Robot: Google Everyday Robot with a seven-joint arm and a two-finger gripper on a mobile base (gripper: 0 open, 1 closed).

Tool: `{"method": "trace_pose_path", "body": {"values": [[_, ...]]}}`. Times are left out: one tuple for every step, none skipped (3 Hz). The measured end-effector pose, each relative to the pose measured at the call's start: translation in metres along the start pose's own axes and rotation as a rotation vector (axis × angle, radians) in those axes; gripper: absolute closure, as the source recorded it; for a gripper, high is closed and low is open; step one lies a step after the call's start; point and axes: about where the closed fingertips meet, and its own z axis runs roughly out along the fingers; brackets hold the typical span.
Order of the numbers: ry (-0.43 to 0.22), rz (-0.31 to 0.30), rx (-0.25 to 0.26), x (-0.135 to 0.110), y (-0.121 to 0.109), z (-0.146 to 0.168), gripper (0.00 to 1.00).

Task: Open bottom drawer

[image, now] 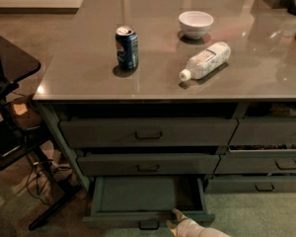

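Note:
The bottom drawer (148, 217) of the left stack stands pulled out, showing its flat green inner tray (138, 194). Its dark pull (149, 225) sits at the centre of the front, at the frame's lower edge. My gripper (173, 221), pale and coming in from the bottom right, is at the drawer's front rim, just right of the pull. Above it are two taller drawer fronts, the middle (148, 164) and the top (148, 132), both in the cabinet.
On the grey countertop (89, 73) stand a blue can (127, 47), a white bowl (196, 23) and a lying plastic bottle (205, 60). A neighbouring drawer stack (271, 152) is at the right. A dark stand with cables (19, 147) is at the left.

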Motion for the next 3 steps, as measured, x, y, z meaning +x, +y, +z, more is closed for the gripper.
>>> {"method": "trace_pose_path", "body": {"values": [[0.000, 0.000, 0.000, -0.0012, -0.0011, -0.0025, 1.00], [-0.003, 0.010, 0.006, 0.0014, 0.0031, -0.0052, 1.00], [-0.006, 0.022, 0.012, 0.0033, 0.0075, -0.0085, 1.00]]}}
